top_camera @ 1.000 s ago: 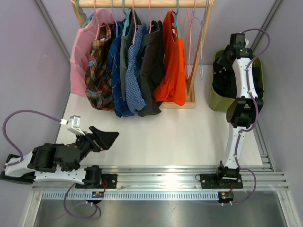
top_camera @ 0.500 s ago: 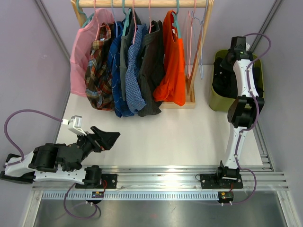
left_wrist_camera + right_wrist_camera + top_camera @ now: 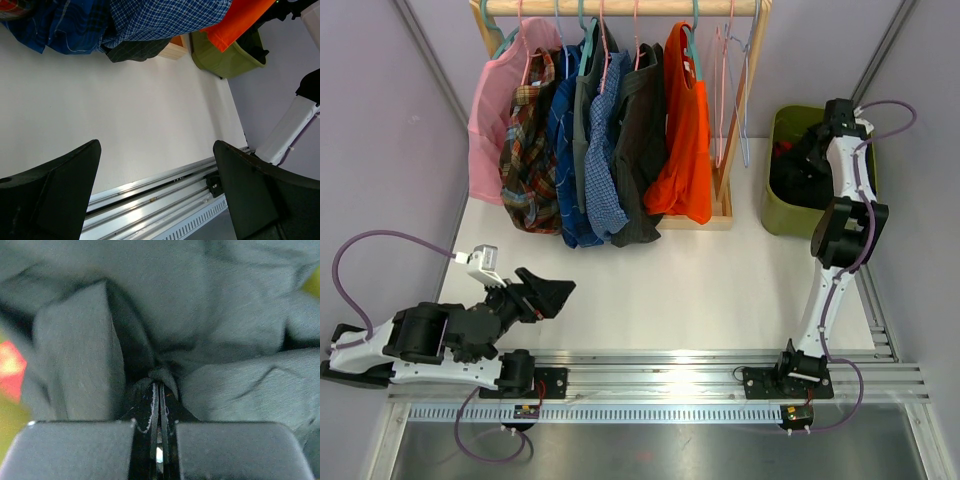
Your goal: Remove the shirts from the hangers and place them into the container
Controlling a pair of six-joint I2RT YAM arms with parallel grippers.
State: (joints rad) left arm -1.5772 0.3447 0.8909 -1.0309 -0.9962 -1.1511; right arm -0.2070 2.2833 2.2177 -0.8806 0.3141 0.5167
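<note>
Olive-green plastic marks the container (image 3: 778, 212), which stands at the far right corner of the table (image 3: 710, 290). The right gripper (image 3: 159, 386) reaches down into it. Its jaws are clenched on a puckered fold of the black shirt (image 3: 165, 305) that fills the bin, and the cloth bunches up around the fingertips. A red patch of fabric (image 3: 9, 371) shows at the left of the wrist view (too blurred to say more).

Along the far edge, the wooden rail (image 3: 620, 7) carries the other shirts on their hangers:
- the pink shirt (image 3: 492, 115) at the left end
- the brown-red plaid shirt (image 3: 528, 165)
- the blue plaid shirt (image 3: 563, 175)
- the blue checked shirt (image 3: 604, 175)
- the dark grey shirt (image 3: 642, 150)
- the orange shirt (image 3: 686, 145) at the right end

Just right of the orange one hang a few bare hangers (image 3: 727, 85), between it and the bin.

The left gripper (image 3: 548, 292) hovers high near the near left corner of the table. Its 2 fingers are spread wide with nothing between them, well apart from the hanging clothes.
</note>
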